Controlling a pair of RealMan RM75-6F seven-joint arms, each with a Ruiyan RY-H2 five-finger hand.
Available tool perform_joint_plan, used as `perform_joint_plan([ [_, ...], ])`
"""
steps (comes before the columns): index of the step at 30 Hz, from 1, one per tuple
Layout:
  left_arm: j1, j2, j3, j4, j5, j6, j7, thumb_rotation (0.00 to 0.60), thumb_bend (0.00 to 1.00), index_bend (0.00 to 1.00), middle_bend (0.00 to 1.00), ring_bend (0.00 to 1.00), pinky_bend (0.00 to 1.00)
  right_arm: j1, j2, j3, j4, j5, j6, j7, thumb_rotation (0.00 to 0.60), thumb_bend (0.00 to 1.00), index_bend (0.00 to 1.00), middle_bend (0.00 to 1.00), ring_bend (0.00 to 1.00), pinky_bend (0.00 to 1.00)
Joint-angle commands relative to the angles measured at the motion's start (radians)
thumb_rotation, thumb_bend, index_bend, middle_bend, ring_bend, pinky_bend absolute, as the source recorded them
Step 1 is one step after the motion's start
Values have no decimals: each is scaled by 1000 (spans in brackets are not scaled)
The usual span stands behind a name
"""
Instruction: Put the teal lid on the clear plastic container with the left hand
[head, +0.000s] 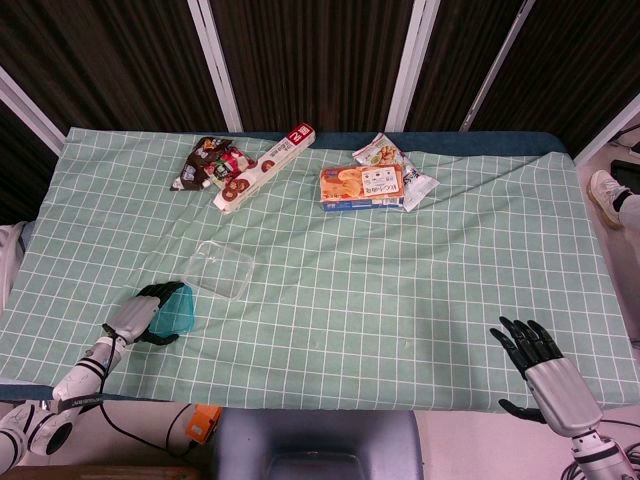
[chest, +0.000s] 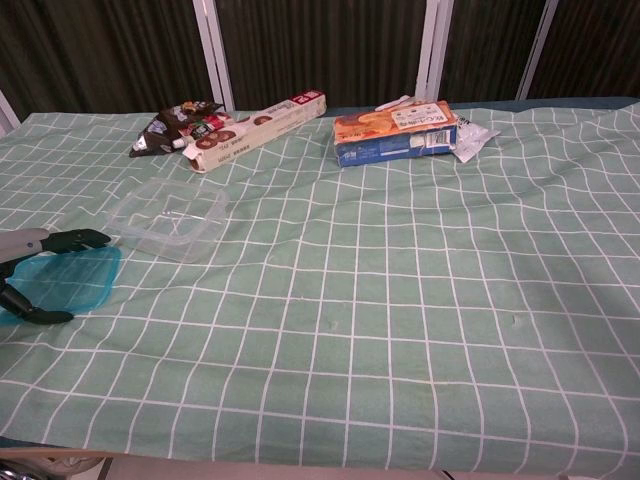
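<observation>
At the lower left of the head view, the left hand (head: 140, 316) grips the teal lid (head: 176, 311) across its width, dark fingers (chest: 80, 238) along the far edge and thumb along the near edge, on the green checked cloth of the counter (head: 400, 290). The clear plastic container (head: 221, 271) sits uncovered just up and to the right of the lid, apart from it. At the lower right, the right hand (head: 545, 375) hovers over the counter's front edge with fingers spread, holding nothing, while snack boxes (head: 362, 186) lie along the upper middle.
</observation>
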Motion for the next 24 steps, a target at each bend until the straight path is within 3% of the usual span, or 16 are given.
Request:
perform_joint_plan([
  [1, 2, 10, -6, -17, -3, 10, 13, 600, 228, 0, 269, 386, 541, 0, -1, 0, 0, 0, -1, -2, 600, 186, 39, 109, 0, 0],
  [13, 31, 92, -16, -141, 5, 88, 53, 600, 224, 0, 425, 633, 749, -1, -1, -3, 1, -5, 1, -2, 600, 186, 39, 109, 0, 0],
  [24, 97, 376, -28, -436, 97, 326, 90, 600, 234, 0, 503, 688, 765, -1, -3, -6, 3, -12, 1, -7, 600, 186, 39, 109, 0, 0],
])
